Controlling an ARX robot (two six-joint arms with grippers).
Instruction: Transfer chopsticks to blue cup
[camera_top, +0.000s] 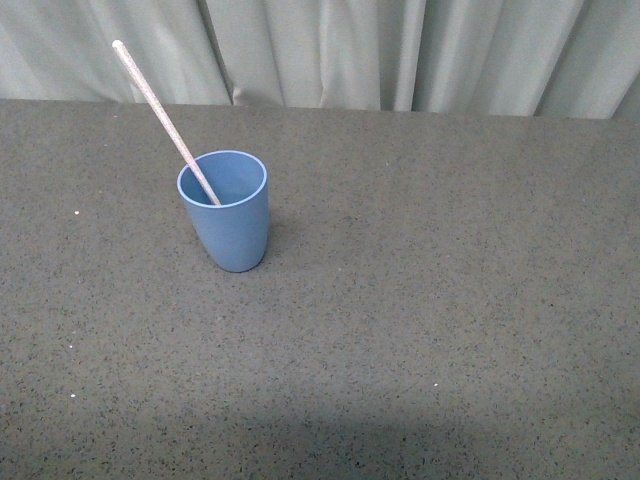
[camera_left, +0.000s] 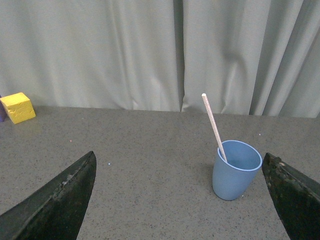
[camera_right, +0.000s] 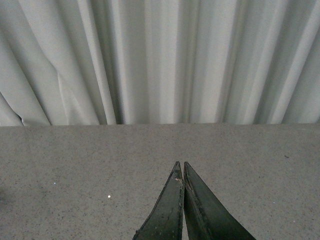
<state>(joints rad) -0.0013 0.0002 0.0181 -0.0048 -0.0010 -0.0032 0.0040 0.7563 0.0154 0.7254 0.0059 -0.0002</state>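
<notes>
- Your left claw (camera_left: 178, 155): released. Its two dark fingers (camera_left: 60, 200) are spread wide with only tabletop between them.
- Small yellow cube (camera_left: 18, 107), seen in the left wrist view: it sits far back on the dark speckled grey tabletop (camera_top: 450, 300), close to the pale pleated curtain (camera_top: 330, 50) and well apart from the cup.
- Long, thin, off-white speckled chopstick (camera_top: 165, 120): a single stick. Its lower end is down inside the cup and its shaft leans on the rim at the cup's far-left side.
- Long axis of the chopstick: on a slant. In the front view it climbs from the cup's interior up and to the left. Its top end stands well above the rim, against the curtain.
- Smooth light-blue plastic cup (camera_top: 228, 215), handleless and tapering to a narrower base: upright on the tabletop, left of centre in the front view.
- Chopstick and cup against your left claw: both stand ahead of the open fingers and beyond their tips. They sit nearer one finger than the other and touch neither.
- Your right claw (camera_right: 181, 165): clenched. The two dark fingertips are pressed together and grip nothing. Tabletop and curtain lie ahead of it.
</notes>
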